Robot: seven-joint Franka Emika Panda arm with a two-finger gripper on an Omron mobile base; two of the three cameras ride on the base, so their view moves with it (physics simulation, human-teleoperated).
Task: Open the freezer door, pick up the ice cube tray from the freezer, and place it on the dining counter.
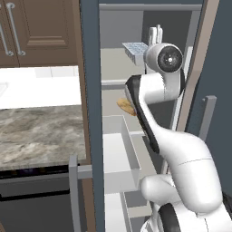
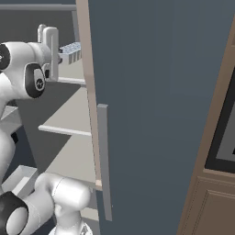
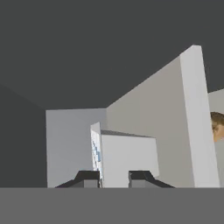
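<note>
The gripper (image 3: 113, 177) is inside the freezer (image 1: 136, 18), level with the upper shelf (image 2: 73, 73). Its fingers (image 3: 89, 177) are pinched on the ice cube tray (image 1: 135, 49), which is held edge-on between them at the shelf's front edge. A brown food item (image 1: 127, 107) lies on the shelf below. The freezer door (image 2: 160, 105) stands open.

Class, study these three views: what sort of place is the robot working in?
Most likely a home kitchen: an open freezer with shelves, a marbled stone counter, and brown wooden cabinets above it.
</note>
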